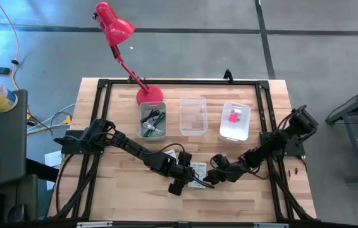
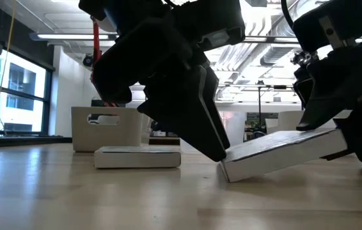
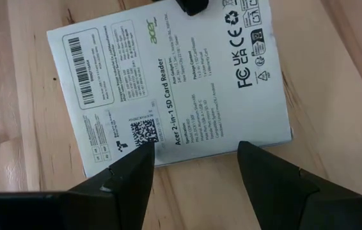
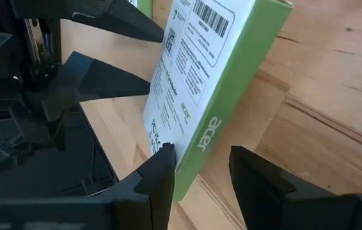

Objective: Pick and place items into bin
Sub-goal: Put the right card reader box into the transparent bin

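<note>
Right tool (image 4: 200, 169) pinches flat white-and-green printed card-reader box (image 4: 200, 76), one edge tilted off table (image 3: 334, 76). Left tool (image 3: 194, 169) part open, empty, at low edge. Close on it squarely before you lift.

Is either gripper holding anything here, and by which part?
The right gripper clamps the white-and-green Acer box by one edge, tilting it off the table. The left gripper is open beside it, holding nothing.

Both tools (image 1: 178, 185) (image 1: 214, 178) seemingly meet at a white box (image 1: 197, 170).
</note>
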You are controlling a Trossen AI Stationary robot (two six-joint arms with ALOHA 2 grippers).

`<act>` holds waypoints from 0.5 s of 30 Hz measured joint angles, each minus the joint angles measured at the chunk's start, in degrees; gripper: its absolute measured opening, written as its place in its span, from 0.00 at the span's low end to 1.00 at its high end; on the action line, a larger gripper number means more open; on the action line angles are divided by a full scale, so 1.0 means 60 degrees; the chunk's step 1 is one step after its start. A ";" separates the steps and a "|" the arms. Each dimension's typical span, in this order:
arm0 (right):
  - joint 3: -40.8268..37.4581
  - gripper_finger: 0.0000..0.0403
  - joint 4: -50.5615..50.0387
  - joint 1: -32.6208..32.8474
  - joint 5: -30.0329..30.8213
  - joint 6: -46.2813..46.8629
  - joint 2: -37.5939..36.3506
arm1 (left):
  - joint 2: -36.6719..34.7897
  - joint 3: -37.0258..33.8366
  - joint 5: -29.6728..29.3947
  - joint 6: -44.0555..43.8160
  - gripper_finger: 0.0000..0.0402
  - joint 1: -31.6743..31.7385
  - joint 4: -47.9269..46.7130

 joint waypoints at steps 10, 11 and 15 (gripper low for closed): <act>-0.0001 0.35 -0.0180 -0.0327 0.0126 -0.0040 0.0000 | 0.0013 -0.0007 -0.0004 0.0007 0.54 0.0000 0.0115; -0.0002 0.35 -0.0212 -0.0390 0.0116 -0.0039 0.0000 | 0.0015 -0.0007 -0.0004 0.0009 0.54 0.0000 0.0137; -0.0002 0.35 -0.0217 -0.0576 0.0087 -0.0046 0.0004 | 0.0018 -0.0011 -0.0004 0.0026 0.54 0.0000 0.0174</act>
